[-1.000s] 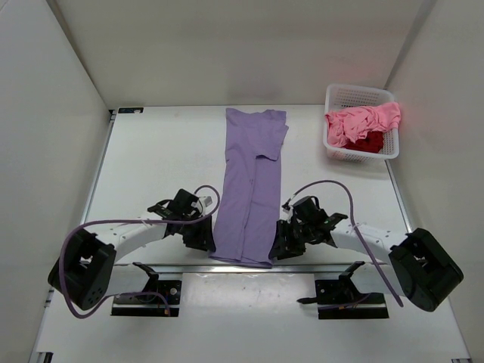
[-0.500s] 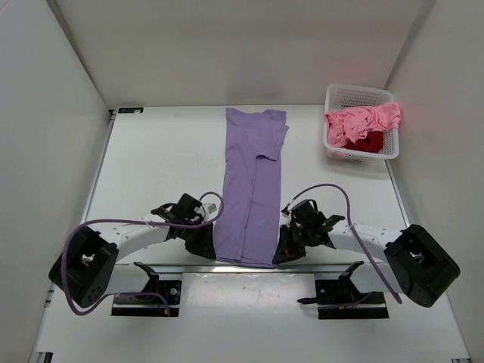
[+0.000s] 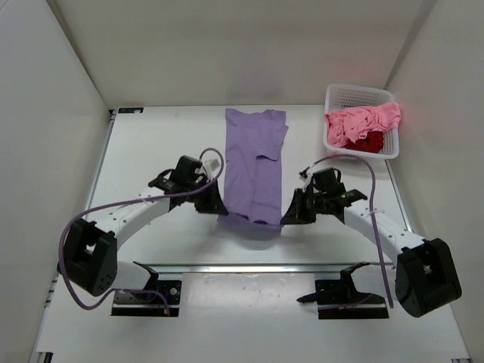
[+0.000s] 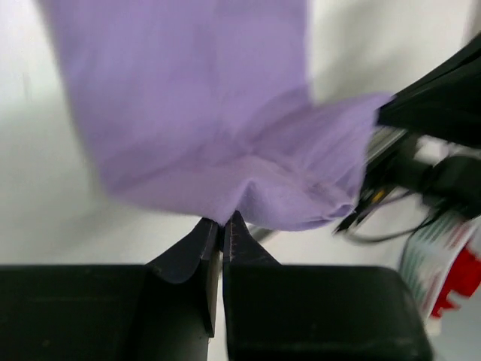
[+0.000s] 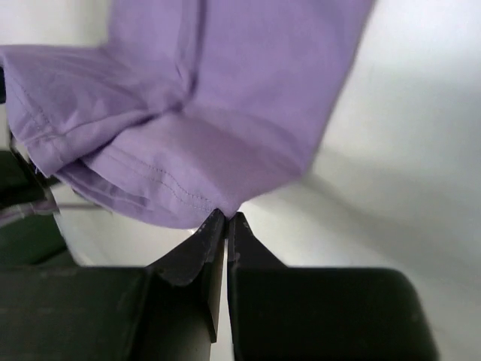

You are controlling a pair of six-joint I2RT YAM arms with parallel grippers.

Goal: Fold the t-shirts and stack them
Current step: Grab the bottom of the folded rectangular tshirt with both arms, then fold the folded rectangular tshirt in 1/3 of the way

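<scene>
While the left gripper (image 4: 222,222) and right gripper (image 5: 226,218) are each clenched on a lower corner of the lavender t-shirt (image 3: 255,162), its long axis runs straight up-frame from them to the collar end, flat on the table (image 3: 159,144) at upper centre; neither arm is nearer. Blurred wrist views suggest several layers pinched. The basket (image 3: 355,92) at upper right holds the pink t-shirt (image 3: 363,119) over the dark red t-shirt (image 3: 370,142).

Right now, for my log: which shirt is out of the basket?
The lavender shirt, pinched by the left gripper and right gripper; the pink shirt and dark red shirt lie in the basket.
</scene>
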